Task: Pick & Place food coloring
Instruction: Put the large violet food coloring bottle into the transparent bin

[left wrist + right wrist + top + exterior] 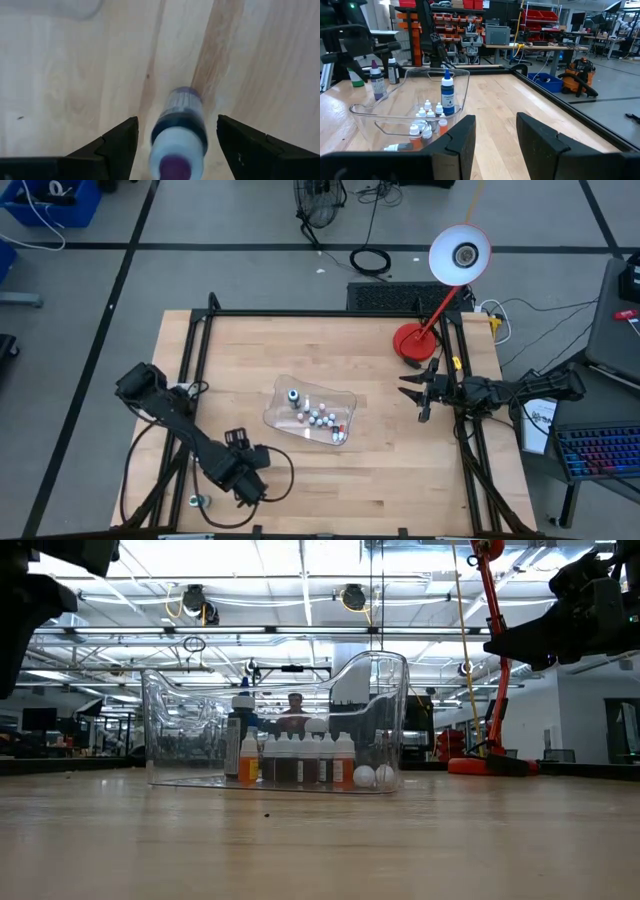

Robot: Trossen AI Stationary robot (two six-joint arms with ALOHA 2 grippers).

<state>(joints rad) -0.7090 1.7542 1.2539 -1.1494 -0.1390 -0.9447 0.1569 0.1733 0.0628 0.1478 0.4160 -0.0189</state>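
Wooden desk (380, 450) | my left hand (172, 145) wide open, fingers either side of one purple-capped bottle (178, 131) standing near the front edge, not gripping | other bottles (318, 418) in clear tray (282, 408) mid-desk | my right hand (414, 392) open, empty, right of tray.

Overhead and table-level views both frame the clear tray (310, 415).

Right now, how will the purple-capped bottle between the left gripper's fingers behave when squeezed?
The purple-capped bottle stands upright and narrow, so an off-centre touch from the open left gripper would probably tip it. Its round body could then roll. It looks small, likely light.
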